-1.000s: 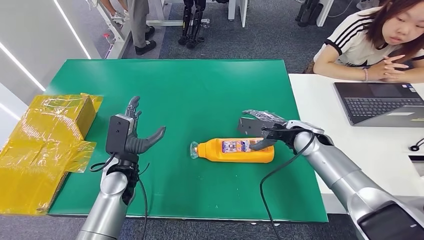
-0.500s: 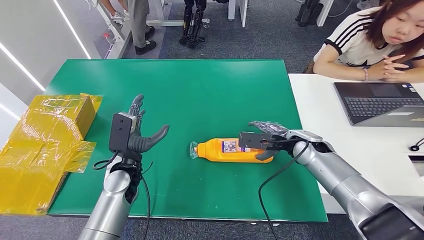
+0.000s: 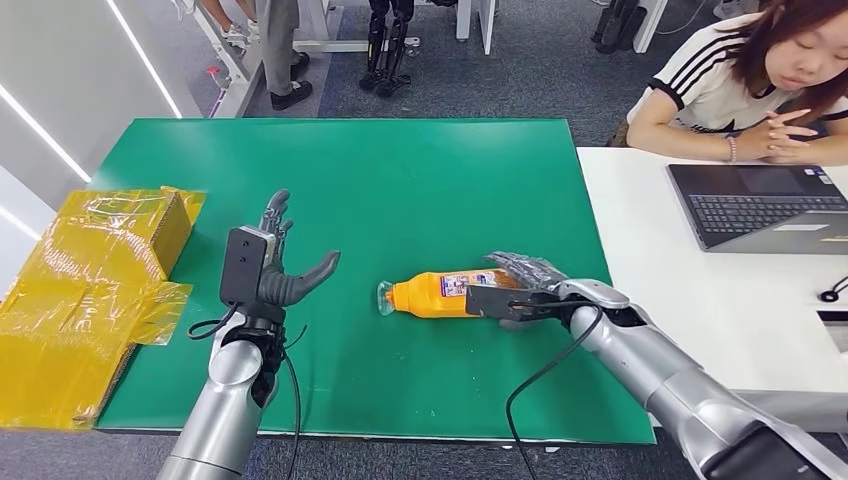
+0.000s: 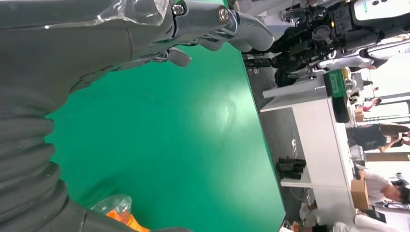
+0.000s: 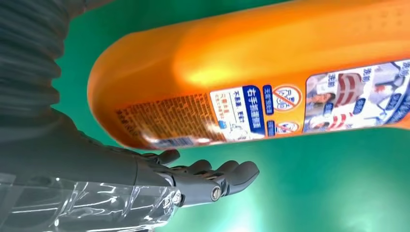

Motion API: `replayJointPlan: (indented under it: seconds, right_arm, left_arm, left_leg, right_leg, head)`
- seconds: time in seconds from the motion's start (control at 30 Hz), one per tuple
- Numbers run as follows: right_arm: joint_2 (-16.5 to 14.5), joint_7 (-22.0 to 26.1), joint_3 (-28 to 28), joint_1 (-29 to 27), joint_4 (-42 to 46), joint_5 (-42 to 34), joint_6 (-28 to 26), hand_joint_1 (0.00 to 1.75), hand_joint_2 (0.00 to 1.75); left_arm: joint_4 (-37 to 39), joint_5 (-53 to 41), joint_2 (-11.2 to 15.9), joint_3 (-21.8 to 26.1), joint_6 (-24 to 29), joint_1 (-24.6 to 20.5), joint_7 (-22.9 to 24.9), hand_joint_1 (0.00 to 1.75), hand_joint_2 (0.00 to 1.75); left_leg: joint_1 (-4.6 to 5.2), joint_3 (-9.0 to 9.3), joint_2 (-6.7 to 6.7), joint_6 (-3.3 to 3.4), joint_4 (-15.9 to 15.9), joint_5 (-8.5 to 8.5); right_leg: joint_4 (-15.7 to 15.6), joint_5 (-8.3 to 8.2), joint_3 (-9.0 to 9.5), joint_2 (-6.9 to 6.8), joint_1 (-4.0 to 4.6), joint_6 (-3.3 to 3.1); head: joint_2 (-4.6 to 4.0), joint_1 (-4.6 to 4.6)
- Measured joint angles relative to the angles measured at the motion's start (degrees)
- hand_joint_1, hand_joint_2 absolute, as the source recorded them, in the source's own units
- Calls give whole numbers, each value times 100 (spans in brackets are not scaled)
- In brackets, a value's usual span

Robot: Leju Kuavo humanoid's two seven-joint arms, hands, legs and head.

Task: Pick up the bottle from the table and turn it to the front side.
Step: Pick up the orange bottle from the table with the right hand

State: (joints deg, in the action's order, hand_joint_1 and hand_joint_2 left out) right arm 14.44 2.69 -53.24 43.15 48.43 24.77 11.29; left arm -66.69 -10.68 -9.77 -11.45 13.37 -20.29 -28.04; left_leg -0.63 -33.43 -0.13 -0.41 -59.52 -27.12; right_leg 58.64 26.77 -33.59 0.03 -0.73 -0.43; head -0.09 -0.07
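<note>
right robot hand (image 3: 520,290) open beside one bottle (image 3: 440,294)

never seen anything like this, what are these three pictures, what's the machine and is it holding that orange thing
It is a humanoid robot with two silver arms, each ending in a many-fingered hand. The wide picture is from a camera high on its body, looking down at a green table. The other two come from cameras at its wrists, so they look tilted and very close.

An orange bottle lies on its side on the table. The right hand is open at its base end, and the right wrist view shows its printed label close up, with fingers beside it. The robot is not holding the bottle yet.

The left hand hovers open, holding nothing. A yellow wrapped box sits at the table's left edge. A person sits behind a laptop on the white desk.
</note>
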Motion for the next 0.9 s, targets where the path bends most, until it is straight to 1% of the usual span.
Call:
replayJointPlan:
  seconds: [0.23, 0.57, 0.6, 0.7, 0.73, 0.9]
  right_arm:
    - [-146, 172, -19, -28, -235, 6, -43, 0, 175]
    - [-273, 220, -48, -87, -448, -22, -4, 0, 175]
    - [-285, 225, -49, -83, -464, -23, 1, 7, 175]
    - [-323, 225, -52, -71, -528, -6, 11, 138, 175]
    - [-331, 220, -54, -66, -547, 8, 13, 175, 175]
    - [-338, 209, -59, -53, -609, 35, 7, 175, 175]
  left_arm:
    - [13, 43, 7, 0, -10, 5, 11, 0, 175]
    - [42, 110, 11, 0, -43, 12, 2, 0, 175]
    - [45, 143, 11, 0, -65, 13, -1, 0, 175]
    - [48, 270, 13, 1, -156, 16, -3, 0, 175]
    - [48, 304, 14, 1, -184, 18, -3, 0, 175]
    - [48, 382, 27, 2, -251, 30, -2, 0, 175]
  left_leg:
    - [0, 0, 0, 0, 0, 0]
    - [0, 0, 0, 1, 0, 1]
    - [0, 0, -1, 1, 0, 1]
    - [0, 1, 0, 1, 0, 1]
    - [0, 1, 0, 1, 0, 1]
    - [0, 5, 1, 3, 0, 2]
  right_leg:
    - [-1, 0, 1, 1, 0, 0]
    - [0, -1, 1, 1, 0, 1]
    - [0, -1, 1, 1, 0, 1]
    - [0, -1, 2, 1, 0, 1]
    - [0, -1, 2, 1, 0, 1]
    - [-1, -2, 4, 2, 0, 2]
  head:
    - [0, 0]
    - [0, -1]
    - [0, 0]
    - [0, 0]
    - [0, 0]
    - [0, 0]
